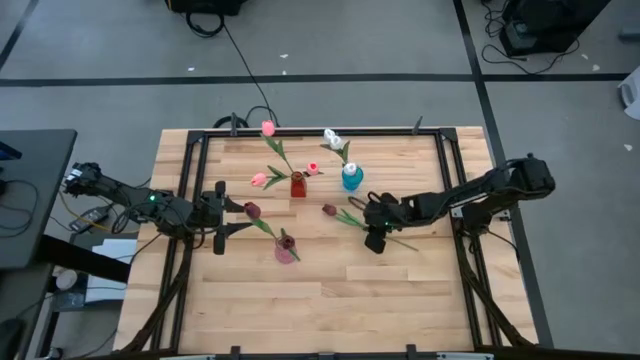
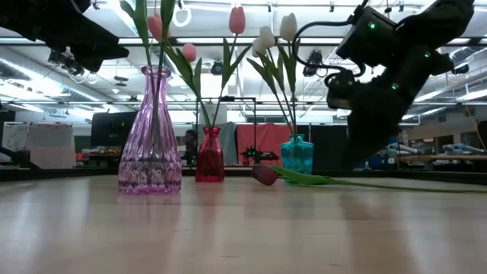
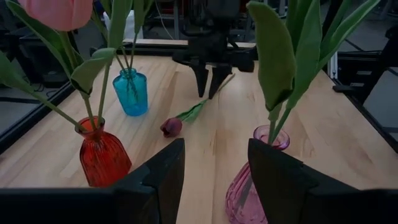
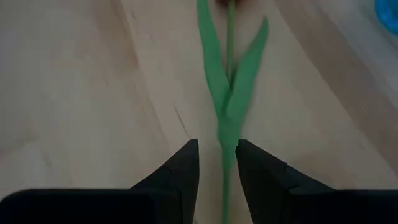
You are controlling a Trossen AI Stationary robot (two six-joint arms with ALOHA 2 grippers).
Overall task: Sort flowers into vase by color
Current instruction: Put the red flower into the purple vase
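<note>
A maroon tulip (image 1: 350, 220) lies flat on the table, its head (image 3: 170, 127) toward the red vase. My right gripper (image 4: 217, 165) points down over its stem (image 4: 227, 124), one finger on each side, narrowly open. My left gripper (image 1: 240, 217) hovers open left of the pink vase (image 1: 286, 250), touching nothing. The pink vase (image 3: 239, 193) holds maroon tulips, the red vase (image 1: 298, 185) holds pink ones, and the blue vase (image 1: 351, 178) holds white ones. My right gripper comes from above, pointing down, with its fingers across the maroon tulip's stem (image 4: 226, 177) just below the leaves. I cannot tell whether they touch it. The tulip lies along the table.
The three vases stand close together in the table's middle, between the two arms, with tall leaves and heads leaning over them. A black frame (image 1: 190, 150) runs around the wooden top. Bare wood lies toward the near edge (image 1: 320, 310).
</note>
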